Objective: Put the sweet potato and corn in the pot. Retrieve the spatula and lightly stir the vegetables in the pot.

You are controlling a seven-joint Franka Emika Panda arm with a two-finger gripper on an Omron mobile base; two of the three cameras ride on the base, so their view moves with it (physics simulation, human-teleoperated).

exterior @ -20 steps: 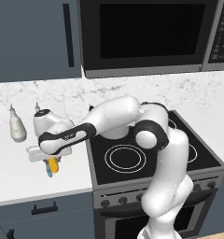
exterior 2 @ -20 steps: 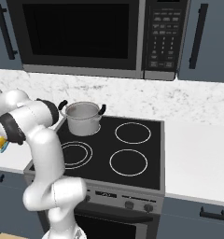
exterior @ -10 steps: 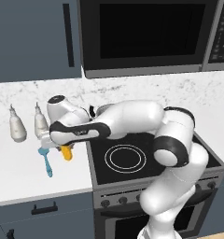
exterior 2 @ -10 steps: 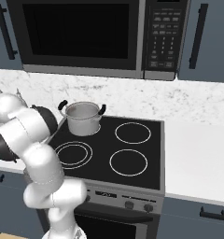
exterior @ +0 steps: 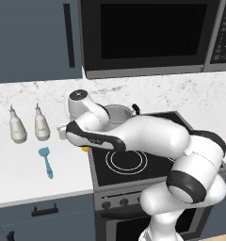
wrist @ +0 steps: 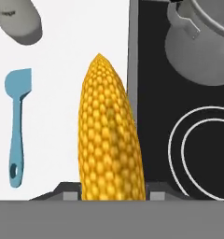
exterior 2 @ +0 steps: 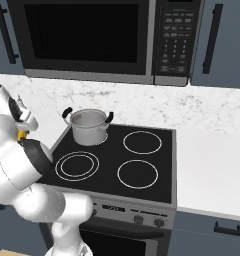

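Since half a second ago the arm has swung right, carrying the corn [wrist: 110, 140] from above the counter [exterior: 20, 174] toward the stove [exterior 2: 142, 165]; one second ago the hand [wrist: 111, 193] was down at the counter beside the spatula [exterior: 46, 161].

Now the hand is clamped on the corn. In the hand view the cob rises straight up between the two finger tips, its pointed end uppermost, and it lies over the seam where the white counter meets the black stove top. In the left base view a small yellow patch of the corn [exterior: 85, 148] shows under the arm at the stove's left edge; in the right base view a bit of yellow [exterior 2: 22, 135] shows beside the arm's white body.

The spatula lies flat on the counter, left of the stove and well apart from the hand, blade toward the wall and handle toward the front edge. In the hand view it sits to the left of the corn [wrist: 17, 126], not touching it.

The pot [exterior 2: 88, 126] stands upright on the stove's rear left burner, its two black handles out to the sides. I cannot tell whether anything lies inside it.

Two bottles [exterior: 28, 127] stand on the counter near the wall, behind the spatula.
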